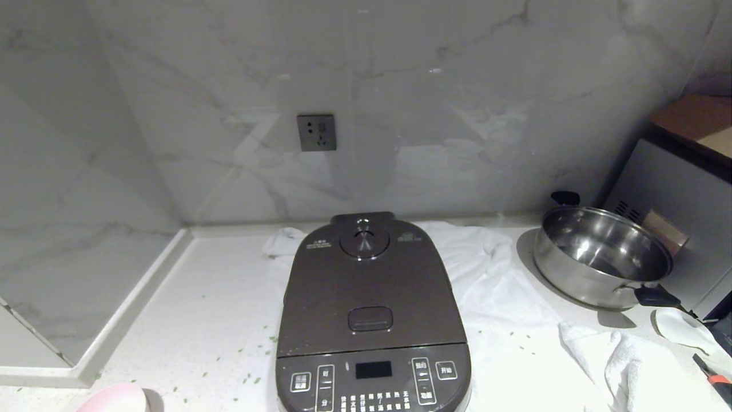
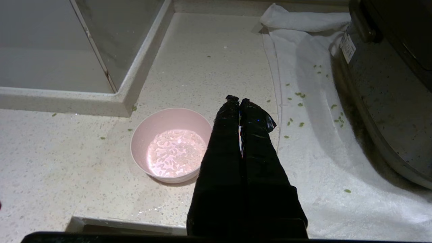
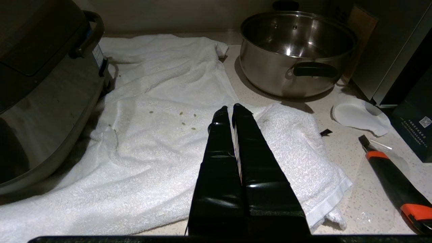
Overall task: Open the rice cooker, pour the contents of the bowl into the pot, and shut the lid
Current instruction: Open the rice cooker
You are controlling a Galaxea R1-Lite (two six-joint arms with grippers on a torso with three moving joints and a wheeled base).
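Note:
The dark brown-grey rice cooker (image 1: 372, 320) stands in the middle of the counter on a white towel, its lid (image 1: 366, 286) down, so the pot is hidden. The pale pink bowl (image 2: 170, 144), holding pale grains, sits on the counter left of the cooker; only its rim (image 1: 117, 397) peeks in at the head view's lower edge. My left gripper (image 2: 239, 100) hangs shut and empty above the counter between bowl and cooker side (image 2: 388, 101). My right gripper (image 3: 228, 108) is shut and empty over the towel, right of the cooker (image 3: 40, 84).
A shiny steel pan (image 1: 600, 254) with black handles stands at the right beside a grey appliance (image 1: 680, 229). A white towel (image 3: 162, 135) spreads under and right of the cooker. An orange-and-black utility knife (image 3: 395, 175) and a white disc (image 3: 357, 116) lie at the right. Green bits dot the counter.

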